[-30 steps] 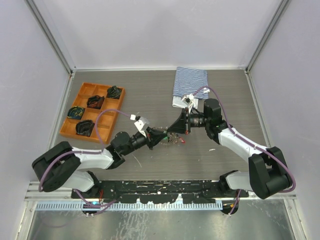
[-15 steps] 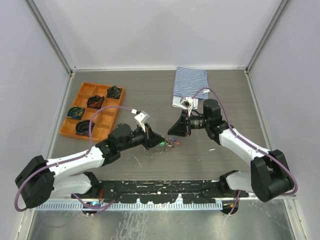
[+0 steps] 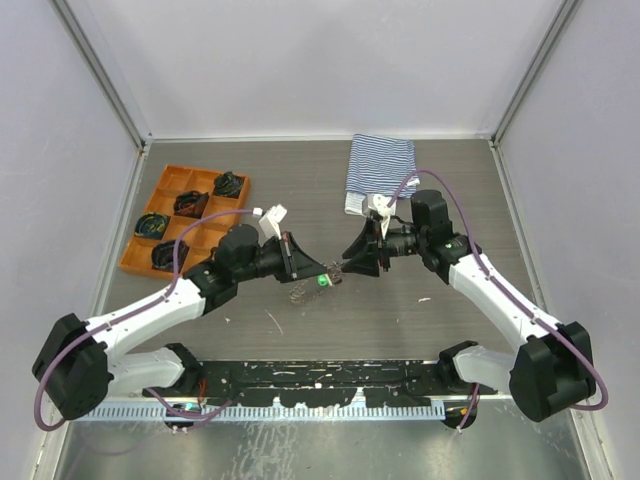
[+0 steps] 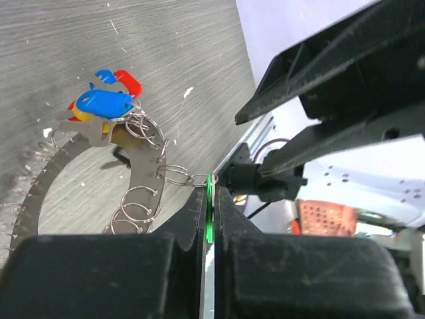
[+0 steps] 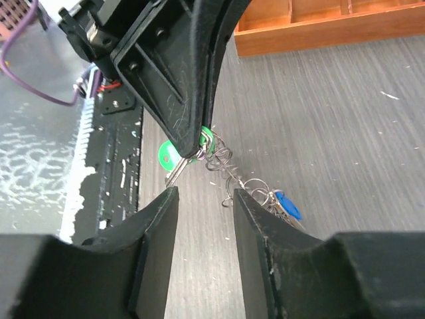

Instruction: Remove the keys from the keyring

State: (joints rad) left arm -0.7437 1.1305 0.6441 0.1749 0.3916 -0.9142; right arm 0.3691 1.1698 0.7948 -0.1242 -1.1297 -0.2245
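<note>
My left gripper (image 3: 322, 274) is shut on the green key (image 3: 322, 282), which sits edge-on between its fingers in the left wrist view (image 4: 209, 206). The keyring (image 4: 141, 193), a chain of small metal rings, hangs from that key down to the table. The blue key (image 4: 101, 103), a red key (image 4: 127, 81) and a yellow one are bunched at its far end. My right gripper (image 3: 352, 266) is open and empty, just right of the left one. In the right wrist view the green key (image 5: 169, 157) and the ring chain (image 5: 229, 169) lie beyond my open right gripper (image 5: 204, 199).
An orange tray (image 3: 218, 243) with dark bundles stands at the back left and shows at the top of the right wrist view (image 5: 332, 26). A striped blue-white cloth (image 3: 381, 165) lies at the back, behind the right arm.
My left arm has stretched out and risen with the green key in its grip, lifting one end of the chain. My right gripper has drawn back slightly and is opening.
</note>
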